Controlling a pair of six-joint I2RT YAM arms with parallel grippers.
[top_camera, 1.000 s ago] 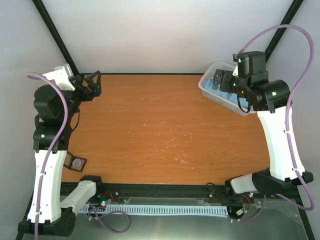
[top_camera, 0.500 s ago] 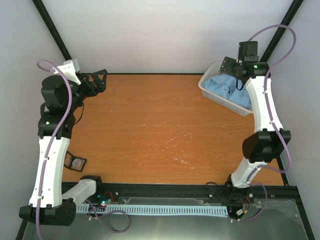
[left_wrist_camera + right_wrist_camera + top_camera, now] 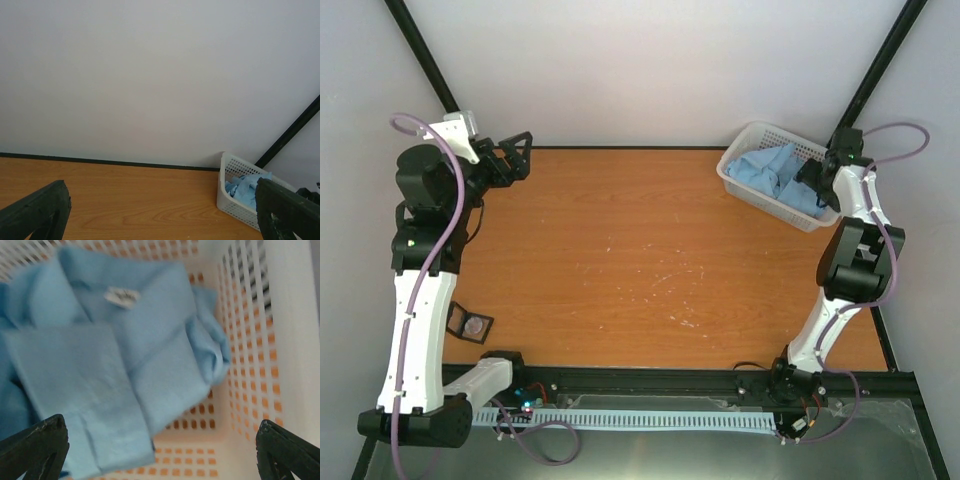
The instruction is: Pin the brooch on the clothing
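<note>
Blue shirt [image 3: 100,365] in basket [image 3: 280,340] lies beneath right jaws; both pairs apart.

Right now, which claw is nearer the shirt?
Right. The right claw hangs open just above the shirt in the basket; the left claw is across the table, at the opposite far corner.

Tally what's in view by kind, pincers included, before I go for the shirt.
Blue shirt: 1, in the basket
White basket: 1
Black tray: 1
Brooch: 1, in the tray
Pincers: 2, left pincer and right pincer, both open
Total: 6
</note>
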